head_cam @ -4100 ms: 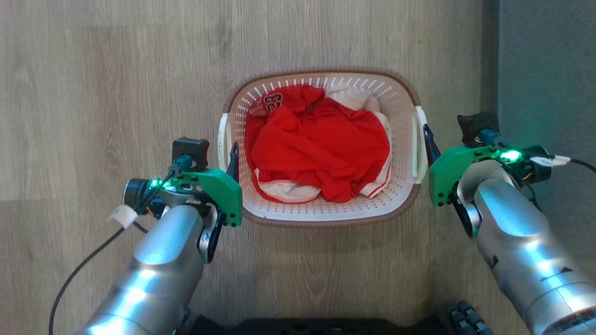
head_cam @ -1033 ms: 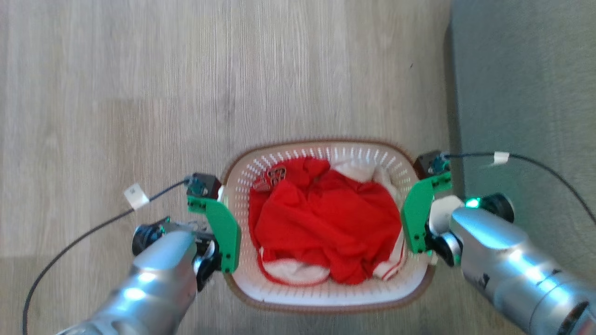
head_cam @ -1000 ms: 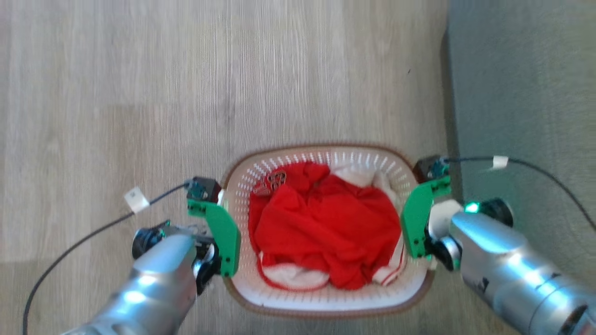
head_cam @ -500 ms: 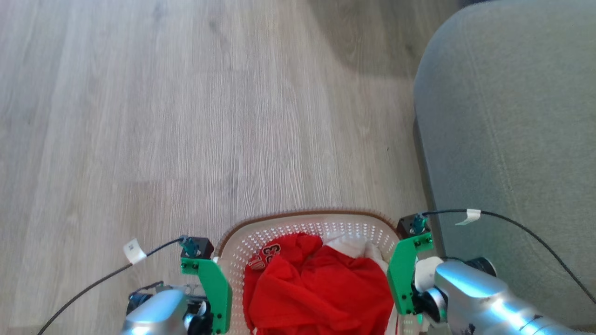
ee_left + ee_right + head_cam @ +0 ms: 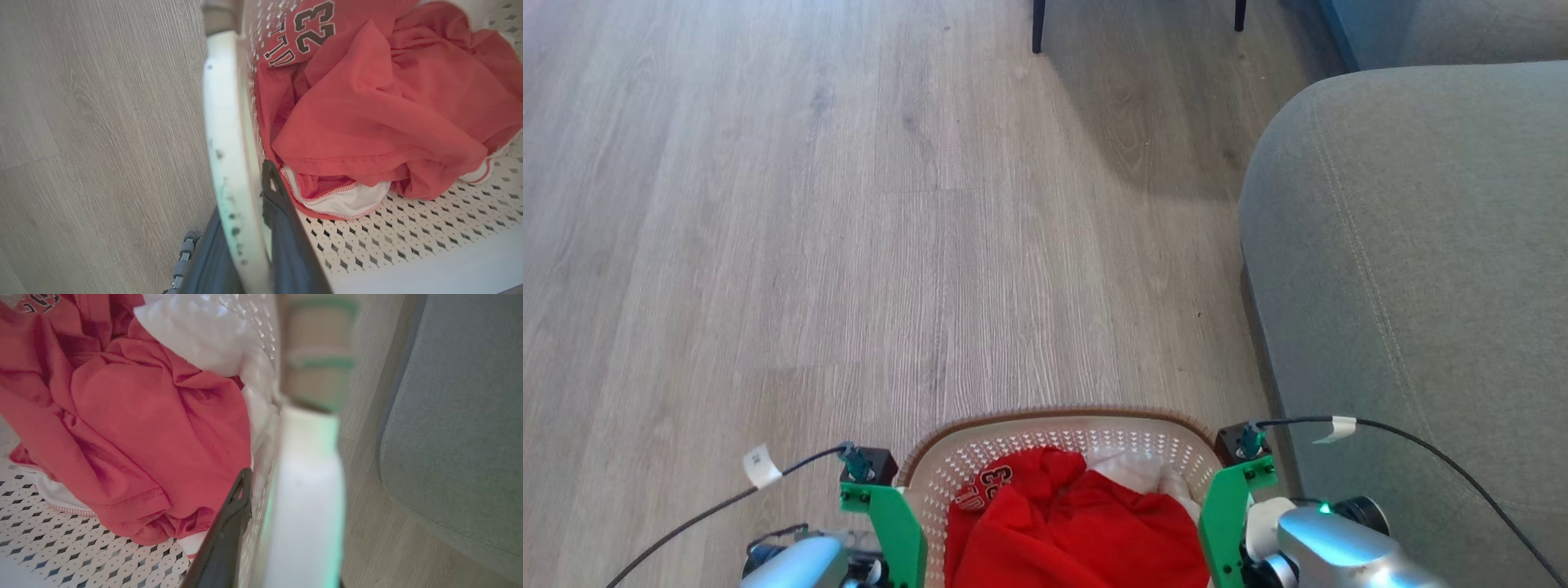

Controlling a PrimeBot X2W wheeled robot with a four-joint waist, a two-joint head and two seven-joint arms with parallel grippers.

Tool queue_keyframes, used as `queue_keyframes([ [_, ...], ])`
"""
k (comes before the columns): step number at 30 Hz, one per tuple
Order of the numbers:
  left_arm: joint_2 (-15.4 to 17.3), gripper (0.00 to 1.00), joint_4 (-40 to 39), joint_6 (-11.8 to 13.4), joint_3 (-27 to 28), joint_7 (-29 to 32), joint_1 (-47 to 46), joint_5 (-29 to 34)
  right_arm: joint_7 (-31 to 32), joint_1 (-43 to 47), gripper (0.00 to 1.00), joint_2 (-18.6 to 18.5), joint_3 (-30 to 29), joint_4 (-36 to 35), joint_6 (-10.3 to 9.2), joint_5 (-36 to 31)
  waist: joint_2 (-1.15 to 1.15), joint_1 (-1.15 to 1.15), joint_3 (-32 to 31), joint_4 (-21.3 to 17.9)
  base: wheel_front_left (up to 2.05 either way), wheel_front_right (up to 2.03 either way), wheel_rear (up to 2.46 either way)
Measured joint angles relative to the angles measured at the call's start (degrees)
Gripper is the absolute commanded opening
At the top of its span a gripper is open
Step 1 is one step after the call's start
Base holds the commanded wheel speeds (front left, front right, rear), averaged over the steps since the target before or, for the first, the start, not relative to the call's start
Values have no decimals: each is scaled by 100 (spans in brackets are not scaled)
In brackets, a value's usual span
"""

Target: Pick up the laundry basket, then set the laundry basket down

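1. The wooden floor (image 5: 849, 245) filled the head view from 7 o'clock up to 12 o'clock.
2. A grey sofa (image 5: 1421, 245) stood at 3 o'clock, just beside the basket's right side.
3. The laundry basket (image 5: 1054, 426) was at 6 o'clock in the head view, between the two arms. It did not touch the floor.
4. A red jersey (image 5: 367, 102) with the number 23 lay crumpled inside the basket and covered most of its bottom.
5. A white garment (image 5: 1131, 472) lay partly under the jersey, toward 1 o'clock from it.
6. The left gripper (image 5: 245, 212) was clamped narrow on the basket's left handle (image 5: 229, 143). One finger was inside the wall and the other outside, both touching it.
7. The right gripper (image 5: 282, 498) had one finger (image 5: 229, 522) against the inner wall by the right handle (image 5: 306, 477). The blurred handle hid the other finger, so I could not tell the grip.
8. Two dark furniture legs (image 5: 1038, 24) stood at 12 o'clock.
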Motion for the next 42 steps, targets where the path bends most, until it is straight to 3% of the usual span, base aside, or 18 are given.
queue_keyframes([
  [15,-5,0,-69,0,-21,93,0,1,-621,2,0,154,7,452,56,-131,0,0,86,23,0,0,0],
  [42,-1,0,-111,0,-36,177,10,0,-579,2,0,169,10,494,56,-130,0,1,44,30,0,0,0],
])
